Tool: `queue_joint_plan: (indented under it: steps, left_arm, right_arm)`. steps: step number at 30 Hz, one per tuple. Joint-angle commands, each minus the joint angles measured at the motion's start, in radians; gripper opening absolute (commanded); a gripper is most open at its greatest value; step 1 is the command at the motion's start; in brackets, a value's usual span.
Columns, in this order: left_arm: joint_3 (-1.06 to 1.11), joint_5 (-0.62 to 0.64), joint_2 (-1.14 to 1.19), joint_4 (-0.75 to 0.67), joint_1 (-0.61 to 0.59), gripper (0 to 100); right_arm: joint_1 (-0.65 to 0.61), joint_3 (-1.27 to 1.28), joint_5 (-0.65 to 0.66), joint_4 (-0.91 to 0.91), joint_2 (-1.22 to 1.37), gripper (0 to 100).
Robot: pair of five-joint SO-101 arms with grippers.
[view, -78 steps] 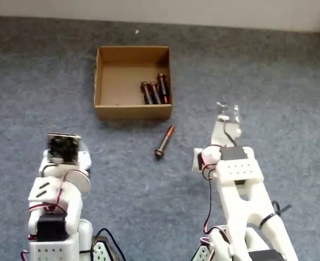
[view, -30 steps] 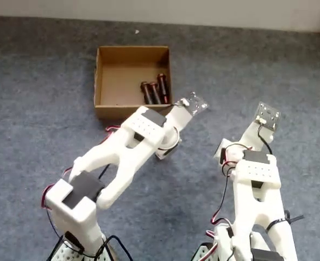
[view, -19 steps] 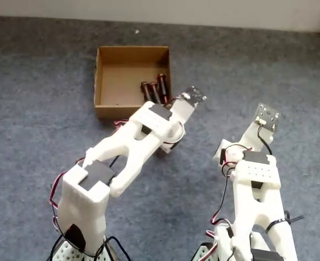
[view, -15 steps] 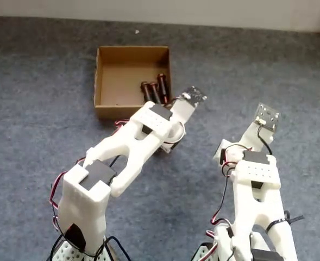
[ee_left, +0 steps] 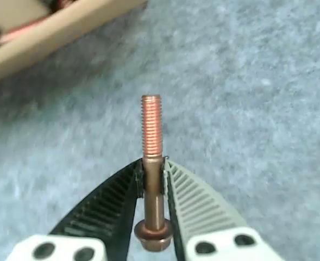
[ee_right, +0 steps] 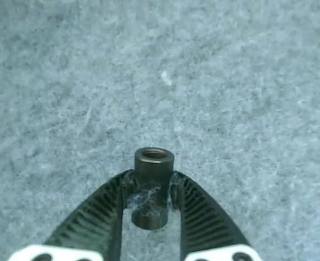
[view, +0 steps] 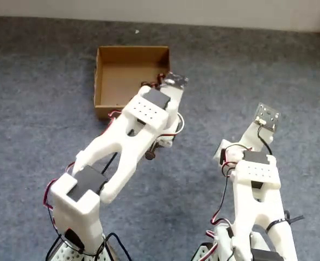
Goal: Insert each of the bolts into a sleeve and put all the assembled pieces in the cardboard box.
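Note:
My left gripper [ee_left: 152,164] is shut on a copper bolt [ee_left: 151,125], gripping its shank just above the flanged head, with the threaded end pointing away over the grey carpet. In the high view the left arm [view: 143,117] stretches to the front right corner of the cardboard box [view: 106,81], and the bolt's head [view: 149,155] pokes out beneath it. My right gripper [ee_right: 152,181] is shut on a dark threaded sleeve [ee_right: 154,160], held with its open bore showing. The right arm [view: 252,174] stands to the right, apart from the box.
A wall of the cardboard box [ee_left: 51,32] lies close beyond the bolt's tip. Assembled pieces [view: 146,85] inside the box are mostly covered by the left arm. Grey carpet [view: 257,65] spreads around both arms.
The left arm came in from its rest pose and closed on the bolt lying in front of the box, its wrist now swung toward the box. The right arm has shifted a little to the right.

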Motion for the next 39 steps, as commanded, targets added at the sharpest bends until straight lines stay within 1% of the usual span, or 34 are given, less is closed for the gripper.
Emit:
queue_joint_plan:
  steps: [1, 4, 11, 16, 18, 20, 23, 27, 30, 32, 36, 39]
  left_arm:
    - [-0.039, 0.222, -0.159, 0.044, -0.016, 1]
    - [-0.013, 0.45, -0.214, 0.041, -0.044, 1]
    - [0.004, 0.781, -0.263, 0.046, -0.153, 1]
    - [0.004, 1.091, -0.262, 0.046, -0.243, 1]
    - [0.004, 1.206, -0.266, 0.081, -0.275, 1]
    - [0.001, 1.287, -0.268, 0.126, -0.295, 1]
    - [0.002, 1.346, -0.268, 0.169, -0.315, 1]
    - [0.002, 1.347, -0.268, 0.203, -0.317, 1]
    - [0.002, 1.35, -0.268, 0.203, -0.329, 1]
    - [0.001, 1.35, -0.268, 0.203, -0.334, 5]
    - [-0.001, 1.35, -0.268, 0.203, -0.332, 18]
    - [0.002, 1.35, -0.268, 0.203, -0.331, 24]
  right_arm:
    - [0.013, -0.007, 0.0, -0.019, -0.027, 0.5]
    - [0.013, -0.007, 0.0, -0.019, -0.027, 0.5]
    - [0.013, -0.007, 0.0, -0.019, -0.027, 0.5]
    - [0.01, -0.007, 0.0, -0.019, -0.027, 0.5]
    - [0.01, -0.007, 0.0, -0.019, -0.027, 0.5]
    - [0.01, -0.007, 0.0, -0.019, -0.027, 0.5]
    - [0.01, -0.007, 0.0, -0.019, -0.027, 0.5]
    - [0.01, -0.005, 0.0, -0.019, -0.027, 0.5]
    - [0.01, -0.005, 0.0, -0.019, -0.027, 0.5]
    - [0.012, -0.005, 0.0, -0.019, -0.027, 0.5]
    - [0.012, -0.005, 0.0, -0.019, -0.027, 0.5]
    - [0.012, -0.005, 0.0, -0.019, -0.027, 0.5]
